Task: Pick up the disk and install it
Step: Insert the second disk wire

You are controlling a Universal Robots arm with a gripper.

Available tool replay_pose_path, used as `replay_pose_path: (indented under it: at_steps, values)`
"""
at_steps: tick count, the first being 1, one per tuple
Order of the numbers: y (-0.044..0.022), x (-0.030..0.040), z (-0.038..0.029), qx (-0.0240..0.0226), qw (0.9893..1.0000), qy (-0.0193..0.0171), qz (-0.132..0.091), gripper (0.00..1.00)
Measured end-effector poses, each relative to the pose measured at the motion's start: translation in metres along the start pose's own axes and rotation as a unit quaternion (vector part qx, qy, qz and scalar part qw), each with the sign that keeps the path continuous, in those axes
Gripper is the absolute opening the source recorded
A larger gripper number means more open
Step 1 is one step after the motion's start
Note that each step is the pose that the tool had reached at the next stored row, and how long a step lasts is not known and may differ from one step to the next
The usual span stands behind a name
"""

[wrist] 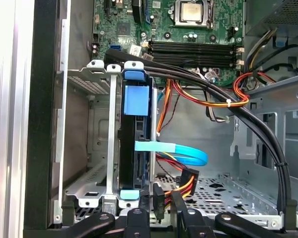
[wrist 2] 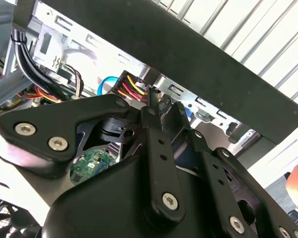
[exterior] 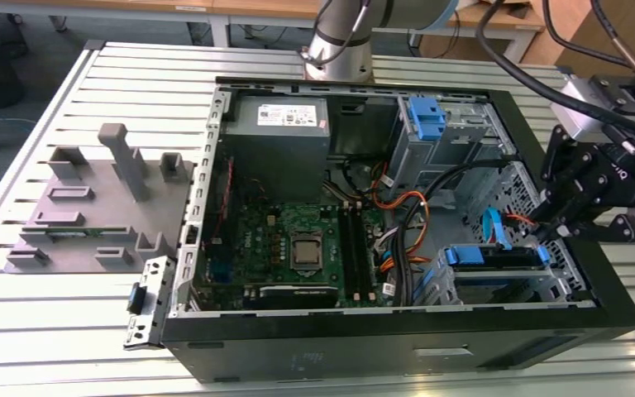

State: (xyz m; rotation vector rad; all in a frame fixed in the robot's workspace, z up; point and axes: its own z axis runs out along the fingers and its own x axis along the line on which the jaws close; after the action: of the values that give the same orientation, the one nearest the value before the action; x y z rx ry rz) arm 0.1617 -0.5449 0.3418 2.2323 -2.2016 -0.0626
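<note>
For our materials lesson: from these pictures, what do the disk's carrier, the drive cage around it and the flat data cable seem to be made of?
The disk's carrier: likely moulded plastic, matte, uniform blue.
Drive cage: probably sheet steel, bare grey with a dull shine, folded edges and punched holes.
Flat data cable: a flexible plastic jacket, smooth light blue, bending in a soft curve.

Second wrist view: the gripper (wrist 2: 156,111) and its black linkage with silver screws occupy the foreground, fingertips close together beside a red, yellow and black wire bundle (wrist 2: 131,89). Beyond them run a perforated metal chassis wall (wrist 2: 79,42), a blue cable (wrist 2: 107,84) and the black case edge (wrist 2: 188,49).
</note>
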Motion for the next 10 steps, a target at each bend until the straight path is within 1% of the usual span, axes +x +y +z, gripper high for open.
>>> replay_pose_path:
  at_steps: [3,10]
  values:
    - [0.0014,0.0003,0.0010,0.0000,1.0000,0.0010,0.000,0.31]
    - [0.0016,0.0003,0.0011,0.0000,1.0000,0.0010,0.000,0.31]
